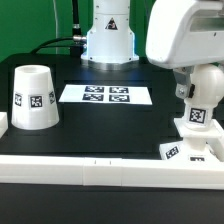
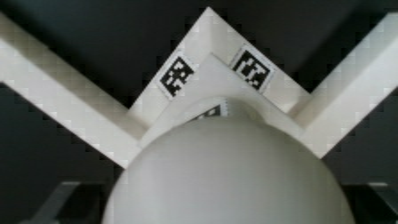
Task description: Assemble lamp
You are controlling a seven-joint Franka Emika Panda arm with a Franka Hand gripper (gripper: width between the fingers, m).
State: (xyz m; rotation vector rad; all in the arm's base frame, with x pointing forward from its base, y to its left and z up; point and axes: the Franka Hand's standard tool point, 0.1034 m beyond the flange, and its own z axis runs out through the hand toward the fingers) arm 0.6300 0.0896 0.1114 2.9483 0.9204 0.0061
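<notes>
Bulb point(image 1: 194, 113) is sitting on the base point(image 1: 186, 150) at the exterior view's right, gripper point(image 1: 196, 100) closed on it; shade point(image 1: 32, 98) is standing far left.

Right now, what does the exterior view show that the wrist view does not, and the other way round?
Only the exterior view shows the lamp shade, standing wide end down at that view's left, the marker board, the robot's pedestal and the lamp base below the arm. Only the wrist view shows a close look at two tags on a pointed white part beyond the bulb; which part that is cannot be told. Both show the bulb at the gripper; it is clamped.
</notes>
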